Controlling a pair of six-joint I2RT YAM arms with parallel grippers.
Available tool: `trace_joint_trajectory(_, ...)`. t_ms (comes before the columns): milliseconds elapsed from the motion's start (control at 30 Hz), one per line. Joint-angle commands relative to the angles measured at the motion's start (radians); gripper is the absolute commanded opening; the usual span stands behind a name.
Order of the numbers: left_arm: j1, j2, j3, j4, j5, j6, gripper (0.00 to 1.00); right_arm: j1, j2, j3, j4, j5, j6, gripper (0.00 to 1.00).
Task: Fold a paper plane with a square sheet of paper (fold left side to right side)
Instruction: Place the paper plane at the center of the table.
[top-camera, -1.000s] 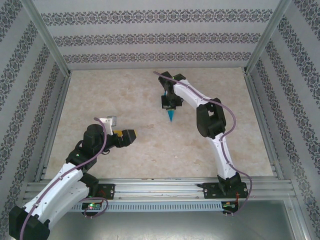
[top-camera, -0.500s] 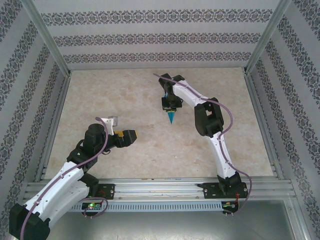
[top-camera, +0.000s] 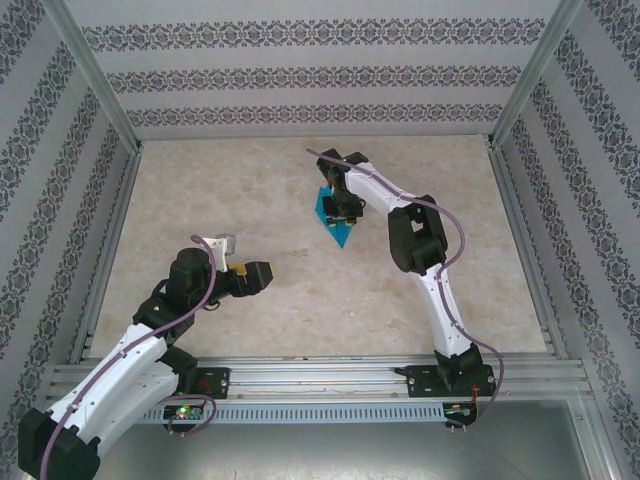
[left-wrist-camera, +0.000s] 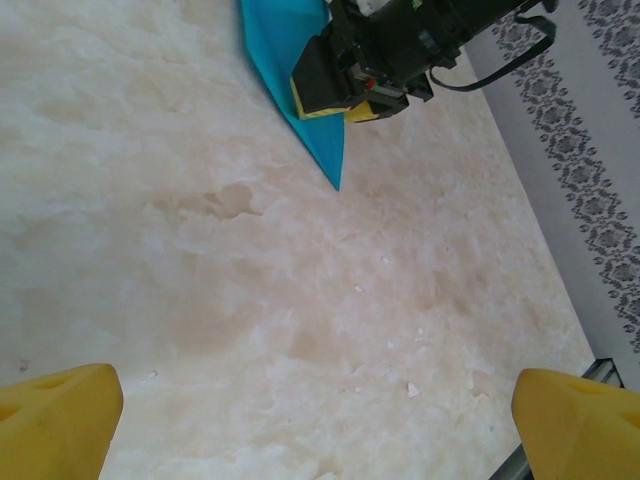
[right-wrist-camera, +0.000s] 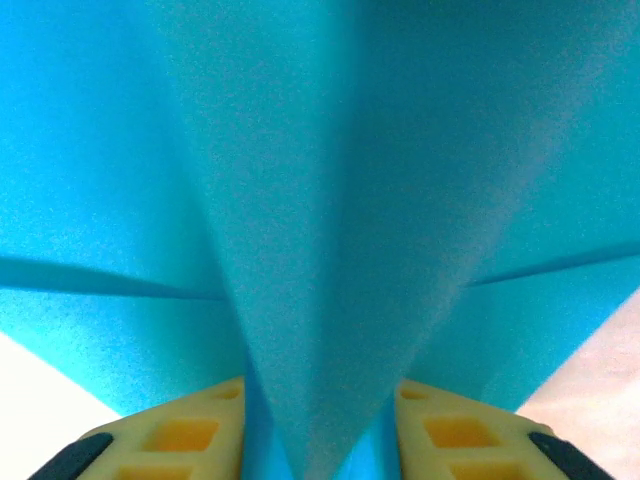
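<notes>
A: Starting at the left of the overhead view, what is the left gripper (top-camera: 262, 272) doing?

B: It is hovering over the lower left of the marbled tabletop (top-camera: 200, 190), released and gaping wide. In its own wrist view the two yellow pads (left-wrist-camera: 55, 420) are sitting in the bottom corners of the frame, with bare table between them. A purple cable (top-camera: 209, 288) is looping along that arm.

A: And moving right?

B: The paper plane (top-camera: 338, 234) is sitting just right of centre, in the upper half of the overhead frame. Its sharp tip is pointing toward the bottom edge and a teal flap is spreading out to the left. In the left wrist view it is showing at the top centre, tip aiming down and to the right, well apart from the left gripper.

A: Is the right gripper (left-wrist-camera: 345, 105) grasping it?

B: It is standing right over the plane's broad end. In the right wrist view its yellow fingers (right-wrist-camera: 180, 435) are flanking the raised centre fold, parted, with paper filling the gap. Whether they are pressing that fold or merely standing beside it, I cannot tell.

A: Anything readable?

B: The paper is looking plain teal, crossed by crease lines. The wallpaper (top-camera: 300, 78) is carrying bands of dark ornament, too small for me to be reading as letters.
</notes>
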Motion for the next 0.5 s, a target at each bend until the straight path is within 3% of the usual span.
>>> trace_joint_trajectory(0,0.019,-0.025,0.050,-0.084,-0.041,0.044,1.00,-0.004,-0.030,-0.041,-0.009,0.015,0.011,0.38)
trace_joint_trajectory(467,0.019,-0.029,0.066,-0.108,-0.054,0.048,1.00,0.006,-0.125,-0.051,-0.006,0.028,0.014,0.38)
